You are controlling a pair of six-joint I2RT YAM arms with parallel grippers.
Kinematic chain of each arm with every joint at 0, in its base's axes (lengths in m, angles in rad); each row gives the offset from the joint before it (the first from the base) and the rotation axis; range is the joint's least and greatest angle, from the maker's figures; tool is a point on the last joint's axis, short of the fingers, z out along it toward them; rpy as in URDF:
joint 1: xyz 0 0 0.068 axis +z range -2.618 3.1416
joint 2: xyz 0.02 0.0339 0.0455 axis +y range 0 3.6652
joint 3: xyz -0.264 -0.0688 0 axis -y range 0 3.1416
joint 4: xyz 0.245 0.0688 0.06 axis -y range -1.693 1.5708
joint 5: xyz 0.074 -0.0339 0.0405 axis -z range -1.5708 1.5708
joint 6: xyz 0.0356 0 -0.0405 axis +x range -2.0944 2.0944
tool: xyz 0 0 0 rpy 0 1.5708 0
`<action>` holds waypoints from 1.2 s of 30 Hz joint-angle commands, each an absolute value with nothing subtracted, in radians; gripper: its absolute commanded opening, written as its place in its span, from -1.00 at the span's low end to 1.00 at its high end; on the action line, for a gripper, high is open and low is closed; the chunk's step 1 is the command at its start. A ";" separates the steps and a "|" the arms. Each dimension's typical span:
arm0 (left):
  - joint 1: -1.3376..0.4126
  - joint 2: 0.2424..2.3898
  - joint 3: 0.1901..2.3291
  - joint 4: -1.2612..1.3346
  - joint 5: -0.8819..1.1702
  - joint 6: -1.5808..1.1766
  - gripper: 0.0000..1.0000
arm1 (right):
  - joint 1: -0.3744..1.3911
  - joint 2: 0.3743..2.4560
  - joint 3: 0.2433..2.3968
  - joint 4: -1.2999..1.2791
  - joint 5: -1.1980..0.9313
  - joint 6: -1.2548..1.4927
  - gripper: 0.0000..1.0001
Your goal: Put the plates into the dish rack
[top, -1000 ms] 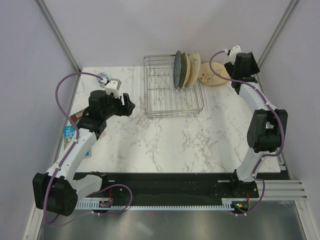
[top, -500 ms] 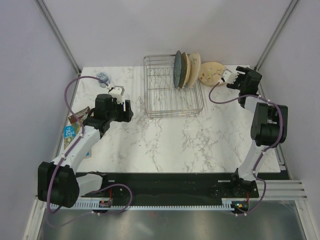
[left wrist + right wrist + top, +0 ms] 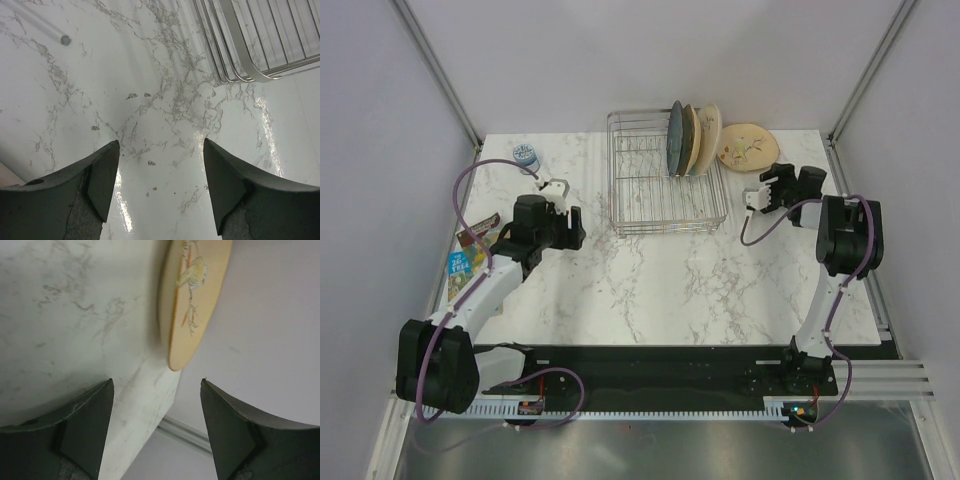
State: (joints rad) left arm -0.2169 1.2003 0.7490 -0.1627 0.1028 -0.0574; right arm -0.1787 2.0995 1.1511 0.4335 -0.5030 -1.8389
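Note:
The silver wire dish rack (image 3: 655,190) stands at the back middle of the table. Three plates stand on edge at its right end: a dark one (image 3: 675,138), a tan one (image 3: 690,140) and a cream one (image 3: 709,132). A cream-tan plate with sprigs (image 3: 748,147) (image 3: 197,295) lies on the table just right of the rack. My right gripper (image 3: 767,186) (image 3: 157,390) hovers open in front of it, empty and apart from it. Left of the rack, my left gripper (image 3: 572,226) (image 3: 161,150) is open over bare marble, with the rack's corner (image 3: 250,55) ahead.
A small blue-lidded item (image 3: 525,155) sits at the back left corner. Printed packets (image 3: 470,250) lie along the left table edge. The table's right edge (image 3: 855,215) and a frame post run close beside the right arm.
The right gripper has drawn back toward the near side, closer to the sprig plate, and its jaws have narrowed a little. The left arm has shifted slightly nearer.

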 commanded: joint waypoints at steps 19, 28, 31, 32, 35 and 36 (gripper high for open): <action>-0.206 1.292 0.755 -0.112 0.115 -0.023 0.47 | -0.143 2.493 1.601 0.255 -0.598 -2.091 -0.68; -0.206 1.284 0.747 -0.100 0.133 -0.046 0.47 | -0.178 2.256 1.323 0.218 -0.592 -2.171 -1.00; -0.206 1.272 0.746 -0.092 0.141 -0.057 0.47 | -0.202 2.098 1.139 0.177 -0.572 -2.189 -1.00; -0.206 1.267 0.744 -0.092 0.141 -0.061 0.47 | -0.216 2.053 1.052 0.158 -0.552 -2.191 -1.00; -0.206 1.241 0.742 -0.095 0.144 -0.098 0.47 | -0.247 1.875 0.894 0.072 -0.508 -2.204 -1.00; -0.206 1.223 0.742 -0.097 0.143 -0.112 0.50 | -0.256 1.783 0.855 0.040 -0.500 -2.209 -1.00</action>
